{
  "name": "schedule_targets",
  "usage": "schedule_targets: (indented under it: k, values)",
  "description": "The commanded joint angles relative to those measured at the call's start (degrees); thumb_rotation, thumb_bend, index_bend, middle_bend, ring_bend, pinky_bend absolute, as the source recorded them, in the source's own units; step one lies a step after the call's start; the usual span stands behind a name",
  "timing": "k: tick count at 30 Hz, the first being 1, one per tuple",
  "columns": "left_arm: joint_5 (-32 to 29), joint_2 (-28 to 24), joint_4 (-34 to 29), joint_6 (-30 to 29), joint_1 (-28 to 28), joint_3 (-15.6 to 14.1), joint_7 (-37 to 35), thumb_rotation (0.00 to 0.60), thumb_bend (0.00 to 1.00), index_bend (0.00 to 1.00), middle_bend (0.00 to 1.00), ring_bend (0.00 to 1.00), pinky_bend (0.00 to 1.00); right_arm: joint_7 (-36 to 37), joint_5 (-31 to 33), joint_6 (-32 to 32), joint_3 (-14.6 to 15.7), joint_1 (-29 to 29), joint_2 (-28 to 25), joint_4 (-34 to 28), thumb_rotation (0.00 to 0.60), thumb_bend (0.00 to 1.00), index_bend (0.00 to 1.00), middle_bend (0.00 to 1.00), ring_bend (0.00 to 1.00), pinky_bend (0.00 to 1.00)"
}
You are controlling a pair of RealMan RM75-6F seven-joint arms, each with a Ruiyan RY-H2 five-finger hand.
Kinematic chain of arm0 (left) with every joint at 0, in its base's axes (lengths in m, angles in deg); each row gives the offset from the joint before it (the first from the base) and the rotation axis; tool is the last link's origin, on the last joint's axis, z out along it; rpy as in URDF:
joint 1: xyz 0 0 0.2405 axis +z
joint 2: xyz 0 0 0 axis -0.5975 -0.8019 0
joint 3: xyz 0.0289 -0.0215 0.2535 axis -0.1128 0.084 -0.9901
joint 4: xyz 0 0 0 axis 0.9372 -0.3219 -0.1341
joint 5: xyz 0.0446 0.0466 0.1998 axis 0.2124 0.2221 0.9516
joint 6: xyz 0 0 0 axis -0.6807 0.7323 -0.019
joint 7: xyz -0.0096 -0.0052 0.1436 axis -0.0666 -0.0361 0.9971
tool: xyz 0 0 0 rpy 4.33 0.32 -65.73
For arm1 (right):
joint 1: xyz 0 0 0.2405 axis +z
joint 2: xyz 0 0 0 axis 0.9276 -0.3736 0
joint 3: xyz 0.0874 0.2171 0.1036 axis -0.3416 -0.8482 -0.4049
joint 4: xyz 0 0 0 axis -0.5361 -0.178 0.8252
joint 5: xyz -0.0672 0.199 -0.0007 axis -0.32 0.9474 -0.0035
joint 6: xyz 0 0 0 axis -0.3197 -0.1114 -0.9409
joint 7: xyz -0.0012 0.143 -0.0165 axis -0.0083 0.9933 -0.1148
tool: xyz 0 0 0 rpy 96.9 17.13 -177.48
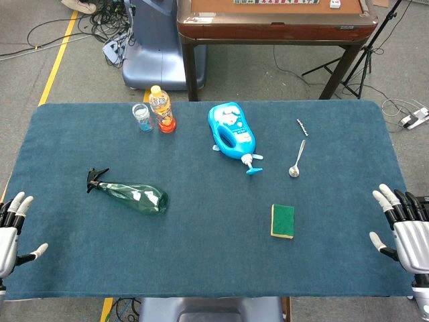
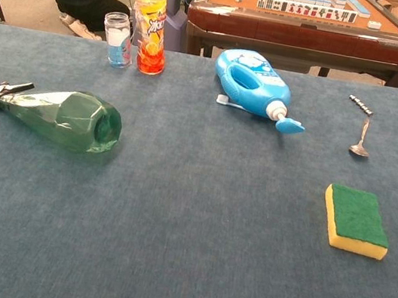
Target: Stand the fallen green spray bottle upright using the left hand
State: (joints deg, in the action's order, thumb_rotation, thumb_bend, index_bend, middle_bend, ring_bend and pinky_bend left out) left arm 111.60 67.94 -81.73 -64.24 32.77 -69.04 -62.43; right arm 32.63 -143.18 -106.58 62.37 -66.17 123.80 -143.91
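Green spray bottle is lying untouched toward the table's left edge; left hand, spread and empty, is needing to reach it.

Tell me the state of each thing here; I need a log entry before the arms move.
green spray bottle: on its side, untouched
blue detergent bottle: on its side, cap on
orange drink bottle: upright, capped
small clear jar: upright
spoon: lying flat
sponge: flat, green side up
left hand: open, holds nothing
right hand: open, holds nothing
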Motion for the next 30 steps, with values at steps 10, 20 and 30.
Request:
schedule_targets:
  k: [10,20,30]
  values:
    - [-0.1,-0.3,0.2,-0.2,0.1,0.2,-0.8,0.6,0.17,0.01,0.0,0.0,0.0,0.0,-0.1,0.0,-0.1,0.1,-0.1,0.0,0.6,0.26,0.1,0.08,0.0,0.0]
    - [0.7,-0.4,0.5,0.0,0.0,0.0,-1.1,0.6,0.17,0.01,0.0,0.0,0.0,-0.2,-0.2,-0.2,-0.2,0.0,-0.2,-0.1,0.6,0.26,0.1,0.08,0.0,0.0]
    - [1.8,-1.2,1.6,2.5,-1.7,0.0,-3.1,0.6,0.17,0.01,0.0,0.0,0.0,-0.5,-0.1,0.1,-0.4,0.2,-0.4,-0.3,0.6,0.26,0.1,0.08,0.0,0.0]
